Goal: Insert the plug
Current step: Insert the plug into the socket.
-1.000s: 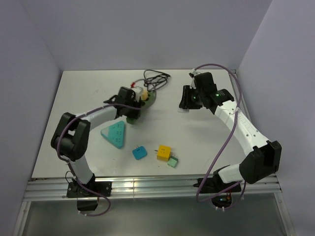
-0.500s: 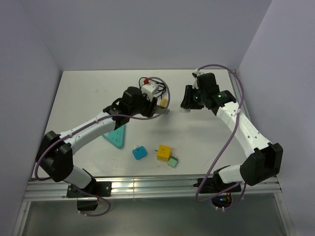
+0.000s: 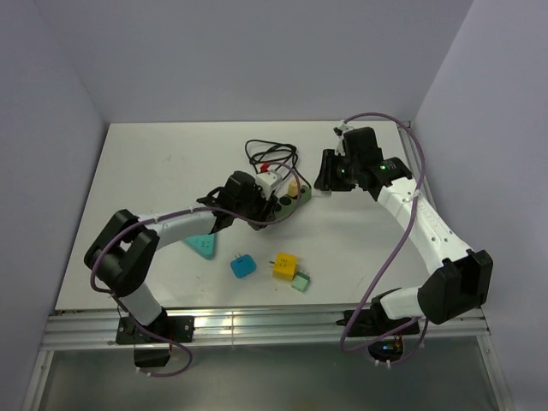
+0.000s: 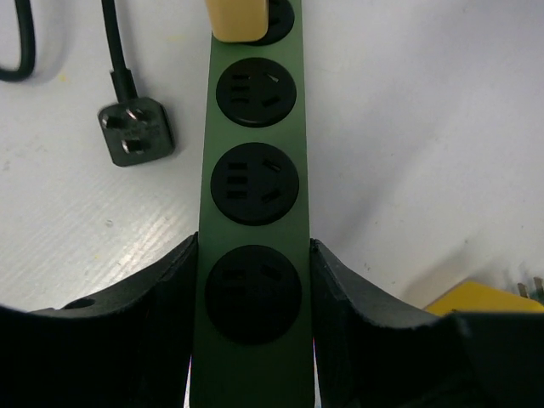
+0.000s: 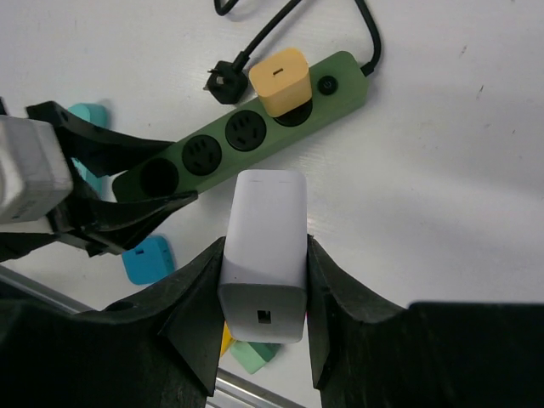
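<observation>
- Jaws of the left gripper [image 4: 255, 297] clamp the near end of the green power strip [image 4: 255, 136], one finger on each long side, astride its last socket.
- Jaws of the right gripper [image 5: 263, 255] hold the white plug [image 5: 265, 221] by its flat sides, above the tabletop [image 3: 154, 171] and just beyond the strip's switch end.
- Three round sockets stand free; a yellow adapter [image 5: 280, 81] fills the fourth, next to the switch end.
- The strip's black mains plug [image 4: 136, 132] lies loose just beside the strip, and its cord coils toward the far edge.
- Bare white surface runs from the strip to the left wall; the right arm reaches in from the right wall to the middle of the table.
- A teal triangular block [image 3: 203, 246], blue cube [image 3: 242, 266], yellow cube [image 3: 285, 265] and mint cube [image 3: 300, 282] sit between the strip and the near edge.
- From above, the wrists hide the white plug and the gripped end; its prongs face away from every camera.
</observation>
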Robot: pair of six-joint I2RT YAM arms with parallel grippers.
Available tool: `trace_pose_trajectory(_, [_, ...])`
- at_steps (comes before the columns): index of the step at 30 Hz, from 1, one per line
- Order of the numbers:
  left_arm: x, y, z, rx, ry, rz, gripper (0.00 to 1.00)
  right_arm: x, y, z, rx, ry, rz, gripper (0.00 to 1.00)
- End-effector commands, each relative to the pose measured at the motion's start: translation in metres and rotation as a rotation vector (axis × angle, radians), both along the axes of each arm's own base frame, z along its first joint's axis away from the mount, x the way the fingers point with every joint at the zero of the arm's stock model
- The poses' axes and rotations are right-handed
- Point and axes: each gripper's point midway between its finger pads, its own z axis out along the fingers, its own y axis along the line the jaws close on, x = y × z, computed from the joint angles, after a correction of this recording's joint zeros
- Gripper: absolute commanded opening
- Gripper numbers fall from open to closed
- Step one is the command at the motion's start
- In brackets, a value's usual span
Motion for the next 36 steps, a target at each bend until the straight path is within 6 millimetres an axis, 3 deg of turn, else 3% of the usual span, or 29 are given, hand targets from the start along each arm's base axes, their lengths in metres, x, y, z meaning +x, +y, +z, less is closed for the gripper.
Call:
trace_pose_trajectory(1, [-0.017,-0.020,-0.006,-0.054,0.005,-0.129,0.00,0.005,0.007,0.019,0.019,-0.054,0.046,0.00])
trace_pose_trajectory(5, [-0.027,-0.024,-0.032,0.009,0.032,-0.185,0.00,0.003,0.022,0.009,-0.007,-0.026,0.099,0.00])
trace_pose_trajectory(11, [-0.034,-0.019,-0.052,0.093,-0.005,-0.238,0.00,-0.001,0.042,-0.017,-0.040,0.044,0.165,0.00])
trace_pose_trajectory(15, [-0.035,-0.020,-0.052,0.091,-0.058,-0.287,0.00,0.003,0.047,-0.033,-0.058,0.097,0.183,0.00])
trace_pose_trajectory(19, [-0.037,-0.022,-0.059,0.115,-0.057,-0.339,0.00,0.005,0.054,-0.038,-0.070,0.123,0.210,0.00])
trace_pose_trajectory(24, [-0.039,-0.026,-0.051,0.109,-0.117,-0.402,0.00,0.008,0.066,-0.047,-0.100,0.152,0.238,0.00])
trace_pose_trajectory(36, [-0.047,-0.026,-0.041,0.076,-0.211,-0.451,0.00,0.013,0.067,-0.061,-0.174,0.203,0.269,0.00])
